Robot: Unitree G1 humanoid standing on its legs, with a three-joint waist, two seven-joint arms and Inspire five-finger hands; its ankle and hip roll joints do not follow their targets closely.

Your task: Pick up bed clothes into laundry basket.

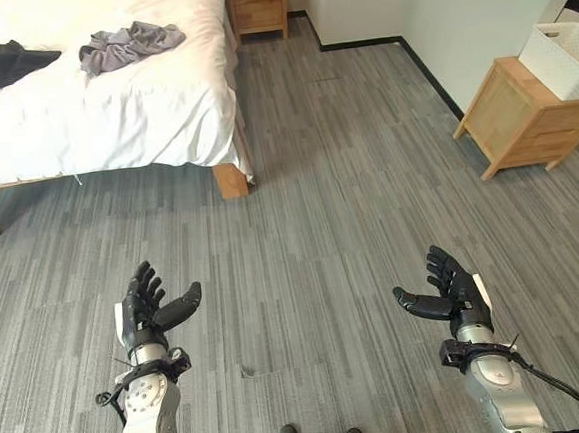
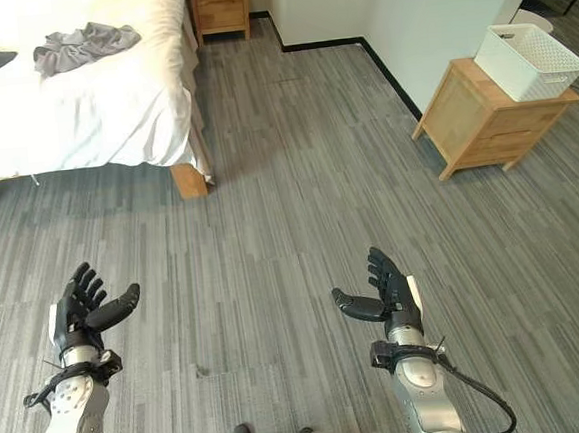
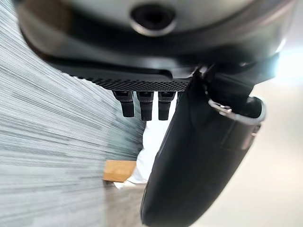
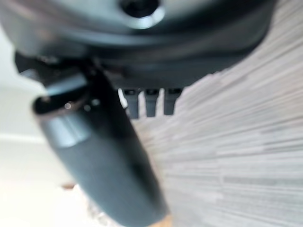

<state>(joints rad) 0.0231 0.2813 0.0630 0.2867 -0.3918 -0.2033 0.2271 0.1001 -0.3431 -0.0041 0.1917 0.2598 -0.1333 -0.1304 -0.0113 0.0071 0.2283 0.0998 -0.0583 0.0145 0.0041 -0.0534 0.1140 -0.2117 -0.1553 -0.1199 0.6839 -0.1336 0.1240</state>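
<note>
At upper left I see grey clothes and a black garment on the bed, well apart from my left hand and right hand, both low, fingers spread, empty. The basket sits at upper right.

The floor is covered with grey striped carpet; a wooden nightstand stands at the far wall, just beside the bed's head end; a second wooden side table stands near the white wall on the right; a black baseboard runs along the bottom of the wall.
</note>
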